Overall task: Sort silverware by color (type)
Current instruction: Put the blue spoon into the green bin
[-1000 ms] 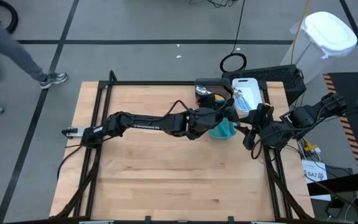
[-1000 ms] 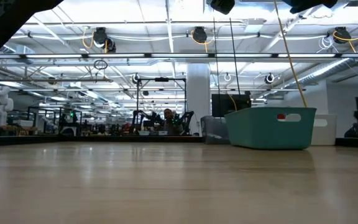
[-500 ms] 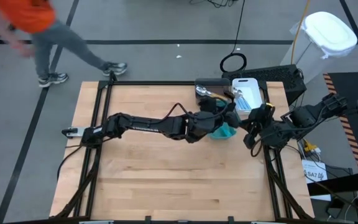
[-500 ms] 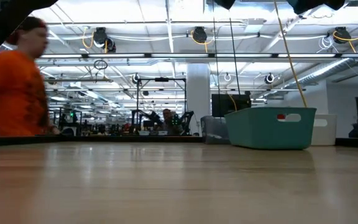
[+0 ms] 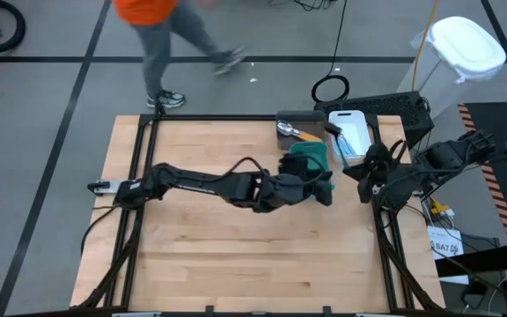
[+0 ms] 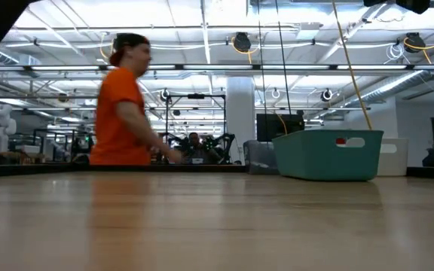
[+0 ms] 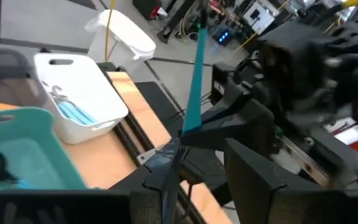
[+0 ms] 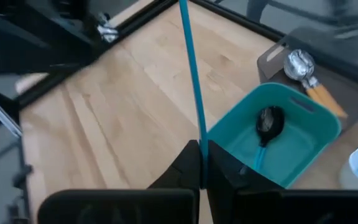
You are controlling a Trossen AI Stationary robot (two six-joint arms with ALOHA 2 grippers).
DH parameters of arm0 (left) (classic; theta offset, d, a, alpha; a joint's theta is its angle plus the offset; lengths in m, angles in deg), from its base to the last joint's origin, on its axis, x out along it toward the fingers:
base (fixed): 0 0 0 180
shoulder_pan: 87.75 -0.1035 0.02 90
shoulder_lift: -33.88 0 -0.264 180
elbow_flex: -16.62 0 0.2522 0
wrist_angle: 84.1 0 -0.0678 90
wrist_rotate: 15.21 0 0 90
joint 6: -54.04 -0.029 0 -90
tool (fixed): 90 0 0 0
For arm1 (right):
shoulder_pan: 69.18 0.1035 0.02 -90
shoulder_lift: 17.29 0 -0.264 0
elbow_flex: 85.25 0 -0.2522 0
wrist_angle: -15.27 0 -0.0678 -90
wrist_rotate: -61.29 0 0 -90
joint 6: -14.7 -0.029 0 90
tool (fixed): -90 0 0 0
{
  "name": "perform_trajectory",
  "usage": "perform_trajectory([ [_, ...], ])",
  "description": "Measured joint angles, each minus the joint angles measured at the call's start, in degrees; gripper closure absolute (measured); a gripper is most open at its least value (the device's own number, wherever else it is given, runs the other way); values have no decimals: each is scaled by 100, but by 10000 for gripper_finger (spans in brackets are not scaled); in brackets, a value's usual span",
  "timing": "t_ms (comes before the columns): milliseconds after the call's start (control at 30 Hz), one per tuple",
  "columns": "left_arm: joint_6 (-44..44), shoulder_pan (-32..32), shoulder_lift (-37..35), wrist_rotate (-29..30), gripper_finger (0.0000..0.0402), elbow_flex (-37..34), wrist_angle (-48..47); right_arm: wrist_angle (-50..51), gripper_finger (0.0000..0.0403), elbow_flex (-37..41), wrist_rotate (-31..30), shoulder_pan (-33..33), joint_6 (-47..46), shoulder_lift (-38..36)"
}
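I've got a light-blue utensil handle [image 8: 190,74] pinched in the right gripper [image 8: 202,163], fingers clamped tight on its lower end; the rod stands straight out from the fingertips, long axis along the gripper's reach, just right of the teal bin [image 8: 303,146] toward the table's far side. A dark spoon [image 8: 267,124] lies inside that bin. Left gripper [image 7: 201,163] sits just beside, fingers parted, gripping nothing

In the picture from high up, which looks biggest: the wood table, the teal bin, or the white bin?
1. Light wooden table, biggest by far.
2. Teal plastic bin and white plastic bin: they look about alike, and the arm partly hides the teal one, so no ranking.
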Motion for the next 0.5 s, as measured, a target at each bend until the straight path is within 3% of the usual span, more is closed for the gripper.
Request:
perform_trajectory([
  [267, -957, 67, -774, -171, 277, 4, -1253, 118, 402, -5, 4, -2, -731, -420],
  [500, -2142, -35, -1297, -1286, 277, 4, -1892, 118, 402, -9, 290, -7, -1483, -533],
])
